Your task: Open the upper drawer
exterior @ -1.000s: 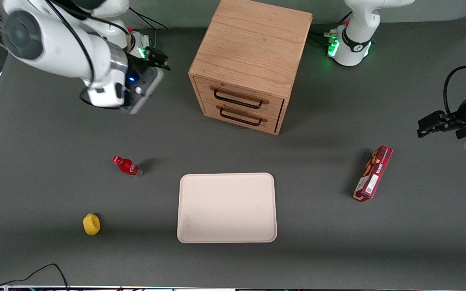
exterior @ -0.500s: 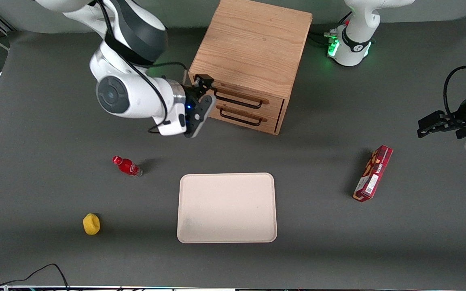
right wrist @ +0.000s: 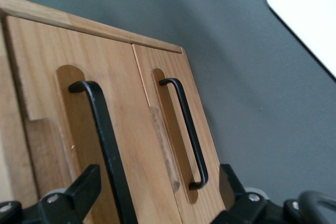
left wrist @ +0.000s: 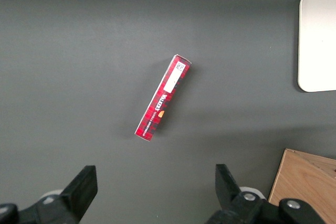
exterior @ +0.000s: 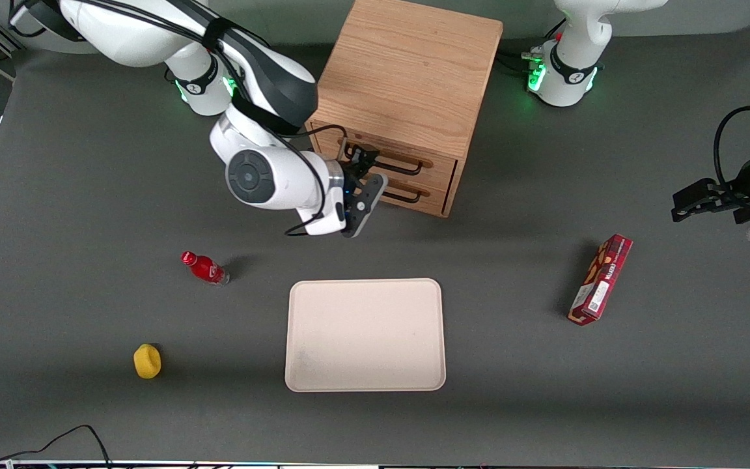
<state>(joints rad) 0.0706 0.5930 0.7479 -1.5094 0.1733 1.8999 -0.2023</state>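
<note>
The upper drawer (exterior: 385,155) is sitting shut in the cabinet (exterior: 407,71) on the desk (exterior: 88,195). We are holding our end effector (exterior: 365,156) spread wide at its handle (right wrist: 105,145), lining up to grasp.

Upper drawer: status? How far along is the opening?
Done: the claw has reached the cabinet front and sits at the upper drawer's handle, fingers open on either side of it. In hand: lining up the grip; nothing is clamped yet. Left: close on the handle and pull. The upper drawer is flush with the lower drawer, so it hasn't started to open.
</note>
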